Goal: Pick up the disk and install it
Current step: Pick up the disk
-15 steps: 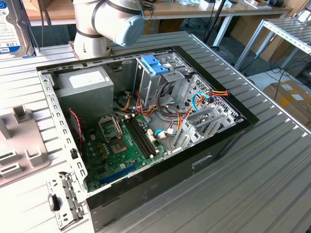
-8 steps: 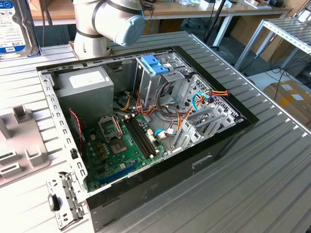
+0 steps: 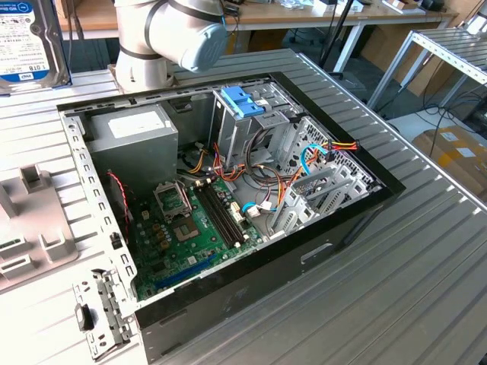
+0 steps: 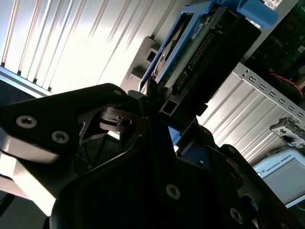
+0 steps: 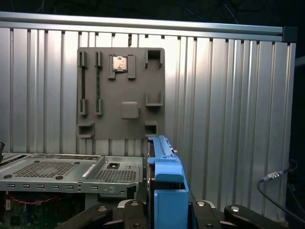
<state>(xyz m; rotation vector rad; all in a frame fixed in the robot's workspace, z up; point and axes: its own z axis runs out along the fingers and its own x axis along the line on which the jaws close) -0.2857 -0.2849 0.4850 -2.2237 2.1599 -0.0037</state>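
Disk (image 4: 209, 47) with blue side rails, gripped edge-on by the clenched tool (image 4: 164, 112), apparently held clear above the ribbed bench (image 3: 426, 251), near the open computer case (image 3: 319, 251), grey parts tray (image 5: 121, 90) beyond.

Disk (image 4: 206, 52) in gripper (image 5: 167, 207) — case (image 3: 304, 255) on table (image 3: 426, 258)

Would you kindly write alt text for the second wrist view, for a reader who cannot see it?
The black gripper has its jaws shut on the disk, a flat silver-black metal hard drive with blue plastic side rails, its connector edge facing the camera. Behind it lies a ribbed silver metal table.
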